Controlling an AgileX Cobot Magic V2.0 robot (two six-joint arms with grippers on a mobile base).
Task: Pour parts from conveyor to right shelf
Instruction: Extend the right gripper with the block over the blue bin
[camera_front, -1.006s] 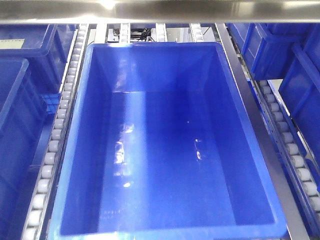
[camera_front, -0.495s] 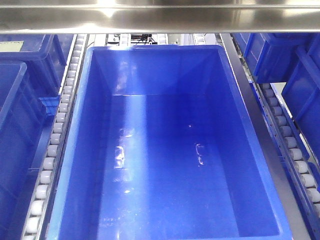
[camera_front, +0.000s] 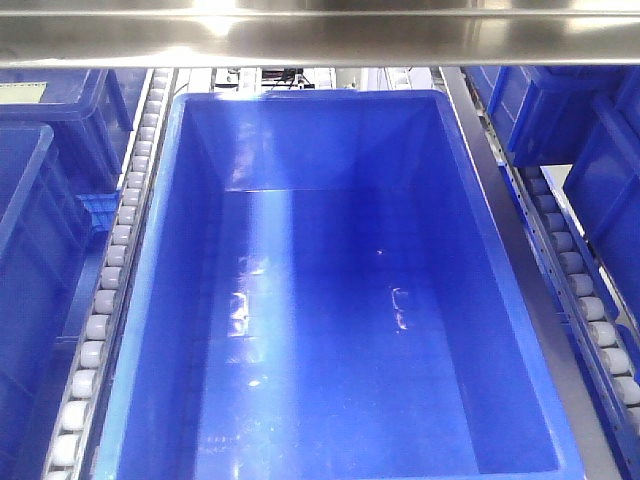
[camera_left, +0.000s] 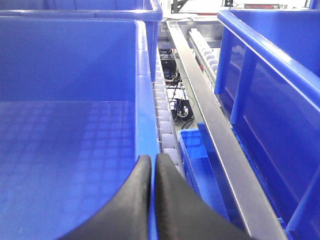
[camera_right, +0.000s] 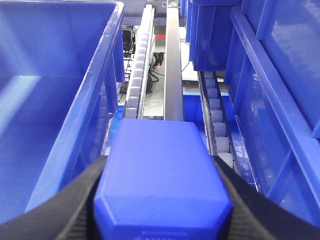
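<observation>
You have the right gripper (camera_right: 162, 200) clenched on a small blue plastic box (camera_right: 162, 187), its black fingers (camera_right: 85, 200) pressed to either flank, the box's underside or end face turned to the wrist camera. Whether parts are in it cannot be told from here.

The large blue plastic bin (camera_front: 330, 290) on the shelf's white roller tracks (camera_front: 110, 270) sits directly to the left of that gripper and a little below, its near wall (camera_right: 75, 145) just beside the held box. The bin's long axis runs away from you, parallel to the steel rail (camera_right: 172, 65) ahead of the gripper. It looks empty in the front view.

The left gripper (camera_left: 152, 200) has its dark fingers pressed together on the bin's rim (camera_left: 145, 115), the bin's interior lying to its left.

Judging by this, the right arm is the one to pour: the box wants swinging leftward over the rim, then tipping across the bin's short axis.
</observation>
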